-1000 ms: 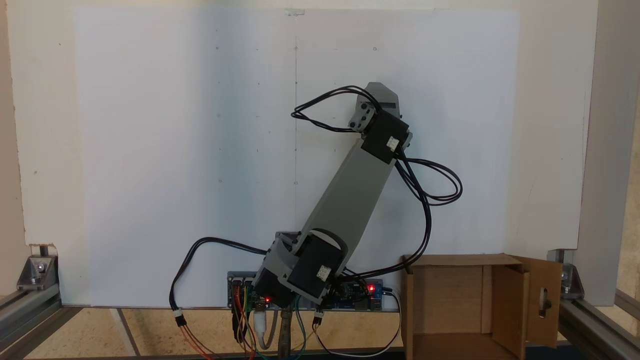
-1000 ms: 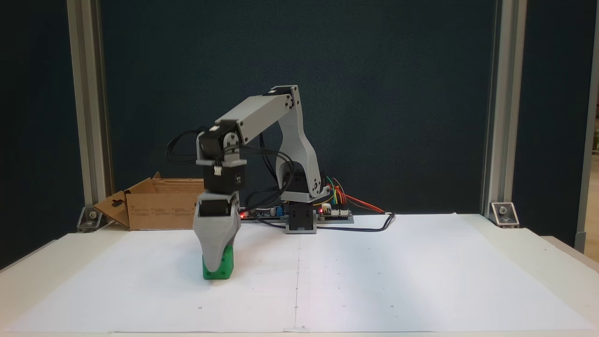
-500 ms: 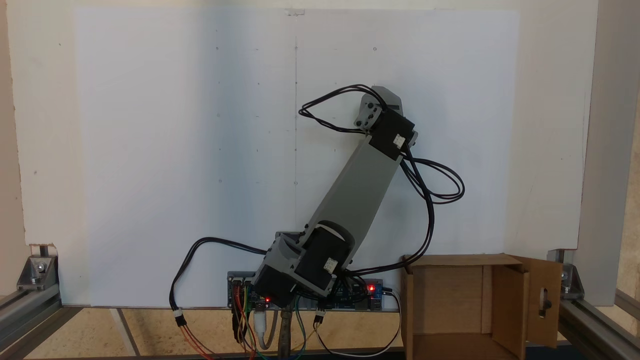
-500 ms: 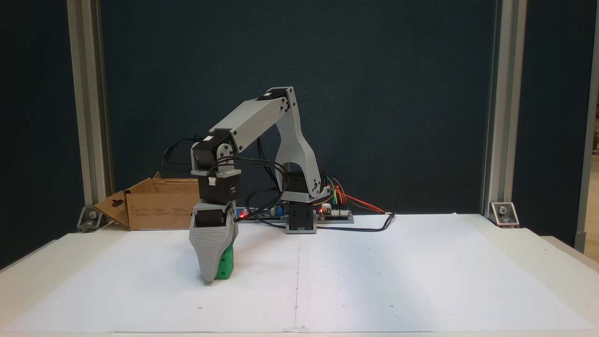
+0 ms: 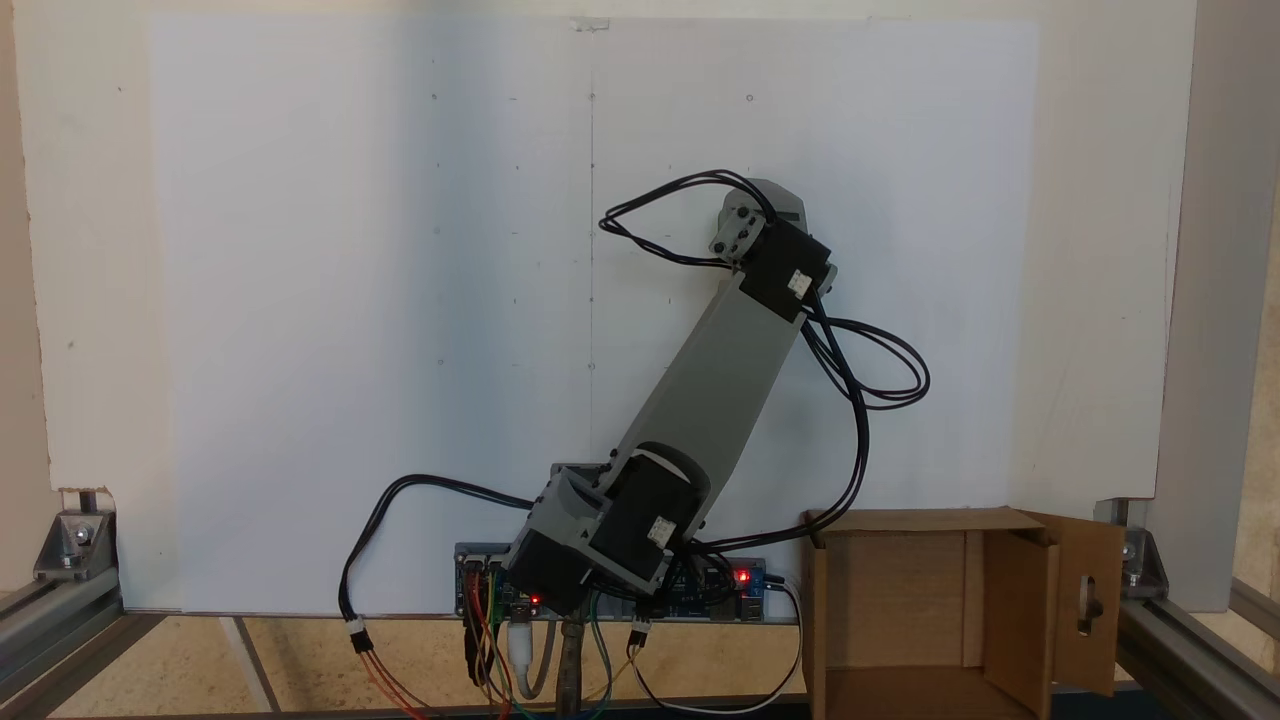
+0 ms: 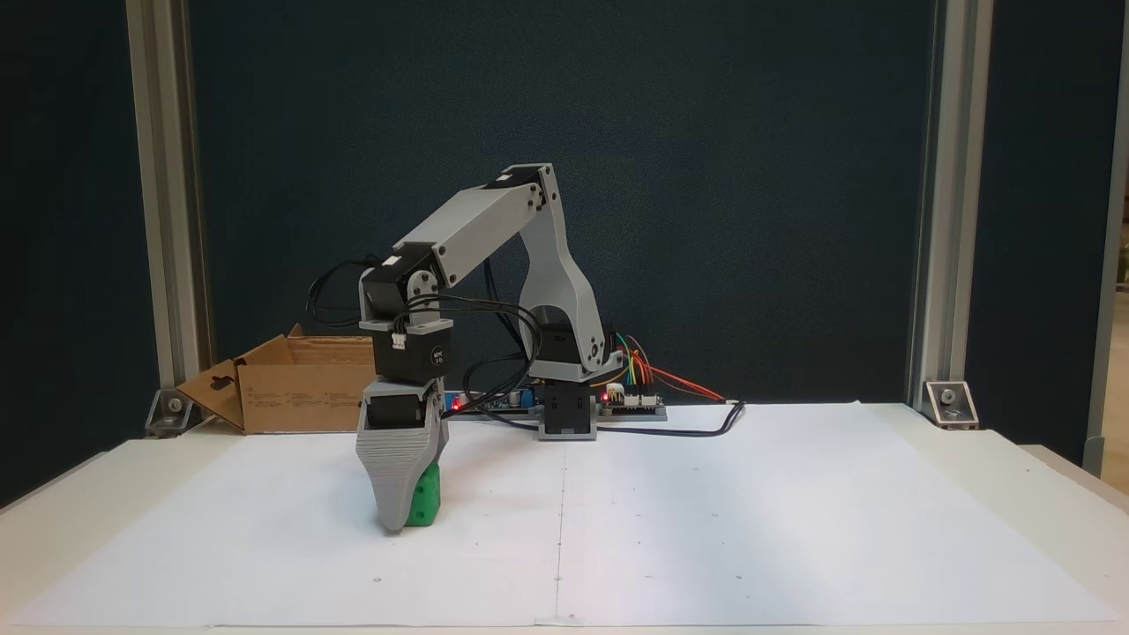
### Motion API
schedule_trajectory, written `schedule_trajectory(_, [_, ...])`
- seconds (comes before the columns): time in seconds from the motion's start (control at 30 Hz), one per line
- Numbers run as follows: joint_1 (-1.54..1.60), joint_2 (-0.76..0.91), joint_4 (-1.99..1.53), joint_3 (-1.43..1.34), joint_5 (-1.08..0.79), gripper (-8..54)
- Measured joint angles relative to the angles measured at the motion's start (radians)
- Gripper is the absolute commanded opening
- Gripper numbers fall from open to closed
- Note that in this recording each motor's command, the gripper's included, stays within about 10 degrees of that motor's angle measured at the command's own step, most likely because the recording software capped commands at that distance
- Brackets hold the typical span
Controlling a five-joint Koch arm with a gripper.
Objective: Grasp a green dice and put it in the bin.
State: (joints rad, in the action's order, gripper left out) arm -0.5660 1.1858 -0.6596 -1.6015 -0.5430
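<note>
From the front of the table, the grey arm [image 6: 494, 220] reaches forward and down so that its gripper [image 6: 394, 522] points straight at the white paper [image 6: 706, 529], tip touching or nearly touching the sheet. The green dice [image 6: 425, 504] sits on the paper right behind the broad grey jaw, pressed against it or just beside it, and mostly hidden by it. Only that one jaw faces me, with the other somewhere behind, so I cannot tell whether the jaws are closed on the dice or merely around it. The bin [image 6: 291, 388] stands well apart, at the back left of the table in this fixed view, one flap with a keyhole cut-out folded outward. From above, the bin [image 5: 900, 610] lies in the lower right corner, open, beside the arm's base and the circuit boards [image 5: 740, 585] with red lights glowing. Black cables [image 5: 870, 360] loop out from the forearm.
</note>
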Motion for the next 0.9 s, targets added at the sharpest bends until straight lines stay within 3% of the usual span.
schedule_trajectory(0.4, [0.02, 0.0, 0.038, -0.002, 0.0, 39.6])
schedule_trajectory(0.67, [0.021, 0.002, 0.077, -0.002, 0.0, 31.4])
schedule_trajectory(0.87, [0.023, 0.003, 0.094, -0.002, 0.0, 12.4])
schedule_trajectory(0.9, [0.023, 0.006, 0.097, -0.002, 0.0, 11.5])
